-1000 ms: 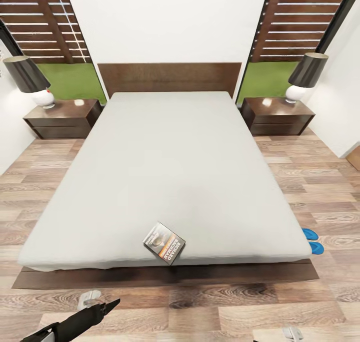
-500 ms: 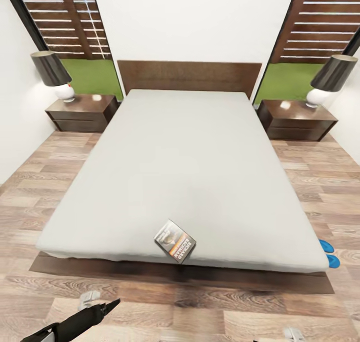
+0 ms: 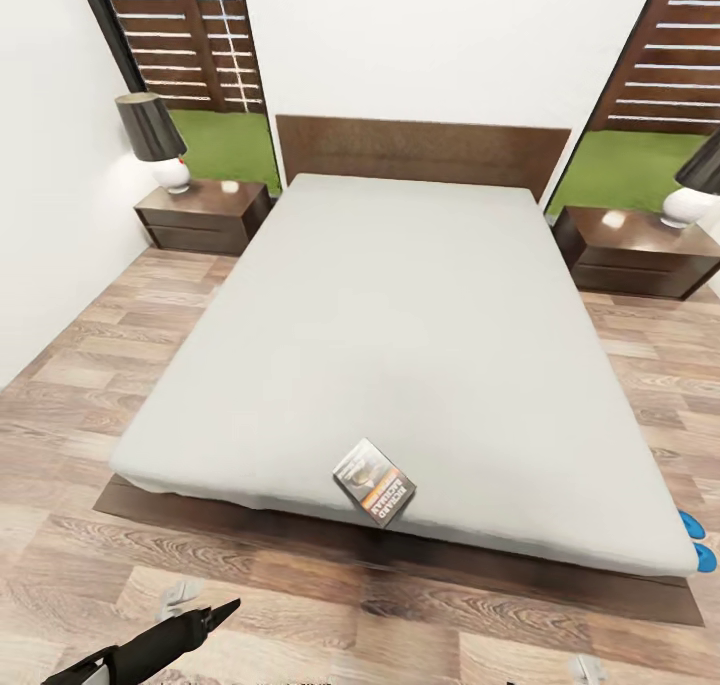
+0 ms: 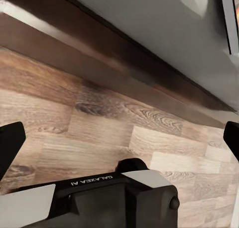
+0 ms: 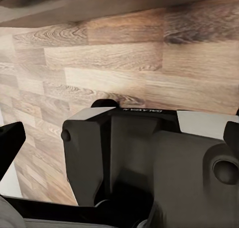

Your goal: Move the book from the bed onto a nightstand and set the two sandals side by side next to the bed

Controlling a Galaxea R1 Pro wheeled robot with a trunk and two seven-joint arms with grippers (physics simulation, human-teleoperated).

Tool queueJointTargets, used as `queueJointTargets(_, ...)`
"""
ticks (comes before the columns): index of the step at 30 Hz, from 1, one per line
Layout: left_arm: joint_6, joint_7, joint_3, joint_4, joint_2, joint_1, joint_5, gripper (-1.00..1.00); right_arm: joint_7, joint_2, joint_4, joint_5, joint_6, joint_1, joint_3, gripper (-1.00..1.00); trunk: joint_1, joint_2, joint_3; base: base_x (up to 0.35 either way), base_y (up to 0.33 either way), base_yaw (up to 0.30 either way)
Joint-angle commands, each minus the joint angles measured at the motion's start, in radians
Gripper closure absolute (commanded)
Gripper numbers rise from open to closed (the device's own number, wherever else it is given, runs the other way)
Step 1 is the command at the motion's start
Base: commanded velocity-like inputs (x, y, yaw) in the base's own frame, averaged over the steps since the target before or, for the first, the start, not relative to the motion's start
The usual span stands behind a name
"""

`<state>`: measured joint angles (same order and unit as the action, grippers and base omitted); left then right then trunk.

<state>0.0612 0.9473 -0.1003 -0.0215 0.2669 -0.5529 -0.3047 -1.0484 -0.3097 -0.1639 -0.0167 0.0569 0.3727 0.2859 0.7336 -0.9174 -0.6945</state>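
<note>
i'm looking down the length of the bed [image 3: 400,345] from its foot, the pale mattress on its dark wooden frame, headboard against the white wall at the far end. the book [image 3: 375,482] lies flat on the mattress right at the foot edge, turned at an angle, its near corner just about at the mattress edge. the two sandals [image 3: 695,540] are on the wood floor [image 3: 80,405] at the bed's foot corner on my right, partly hidden by the mattress — just blue tips, one just beside the other.

a nightstand [image 3: 203,215] stands at each side of the headboard; the left one carries a lamp [image 3: 155,140] with a dark shade and white base, the right nightstand [image 3: 640,250] has a like lamp [image 3: 695,190] cut by the frame edge.

my left arm [image 3: 150,650] shows low in the head view, over the floor short of the bed. in the left wrist view my left tool [image 4: 119,138] has its fingertips spread wide, nothing between them, over the planks with the bed frame and mattress edge beyond. my right tool [image 5: 119,138] is likewise spread and empty, over bare floorboards — a dark strip of bed frame at the far edge.
</note>
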Motion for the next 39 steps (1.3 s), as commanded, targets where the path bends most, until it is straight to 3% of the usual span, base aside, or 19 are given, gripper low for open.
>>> queueJointTargets(1,0.006,0.002,-0.008,0.002,0.0,-0.001,0.009,-1.0,-0.004,0.0,0.0,-0.002,0.006,0.0,0.002,-1.0,0.0,-0.001,-0.001,0.0,0.0,0.207)
queueJointTargets(10,0.006,0.003,-0.009,0.002,0.0,-0.001,0.009,-1.0,-0.001,0.002,0.0,0.001,0.005,0.0,0.001,-1.0,0.0,-0.001,-0.003,0.0,0.0,0.069)
queueJointTargets(12,0.006,0.004,-0.009,0.002,0.0,-0.001,0.009,-1.0,0.001,0.021,-0.002,0.0,0.004,0.0,0.0,-1.0,0.0,-0.001,-0.003,0.0,0.0,0.004)
queueJointTargets(16,0.004,0.008,-0.009,0.002,0.0,-0.001,0.008,-1.0,0.006,0.131,-0.012,-0.004,0.003,0.0,0.002,-1.0,0.0,-0.001,-0.003,0.0,0.0,0.001)
queueJointTargets(18,0.003,0.009,-0.009,0.001,0.0,-0.001,0.007,-1.0,0.018,0.223,-0.03,-0.005,0.003,0.0,0.004,-1.0,0.0,-0.001,-0.003,0.0,0.0,0.0)
queueJointTargets(21,0.002,0.01,-0.01,0.0,0.0,-0.001,0.005,-1.0,0.061,0.305,-0.091,-0.007,0.004,0.001,0.005,-1.0,0.0,-0.001,-0.003,0.0,0.0,0.0)
queueJointTargets(22,0.0,0.011,-0.014,0.0,0.001,-0.001,0.004,-1.0,0.112,0.348,-0.145,-0.018,0.004,0.003,0.005,-1.0,0.0,-0.001,-0.003,0.0,0.0,0.0)
queueJointTargets(25,-0.002,0.012,-0.016,0.0,0.002,-0.001,0.003,-1.0,0.135,0.371,-0.166,-0.056,0.004,0.005,0.005,-1.0,0.0,-0.001,-0.003,0.0,0.0,0.0)
queueJointTargets(28,-0.003,0.011,-0.019,-0.001,0.002,-0.001,0.0,-1.0,0.143,0.383,-0.178,-0.15,0.004,0.008,0.005,-1.0,0.0,-0.001,-0.003,0.0,0.0,0.0)
queueJointTargets(32,-0.002,0.011,-0.018,-0.001,0.002,-0.001,0.0,-1.0,0.146,0.404,-0.221,-0.232,0.002,0.009,0.004,-1.0,0.0,-0.001,-0.003,0.0,0.0,0.0)
queueJointTargets(39,-0.001,0.012,-0.015,0.0,0.0,-0.001,-0.001,-1.0,0.147,0.42,-0.247,-0.259,0.006,0.01,0.003,-1.0,0.0,-0.001,-0.003,0.0,0.0,0.0)
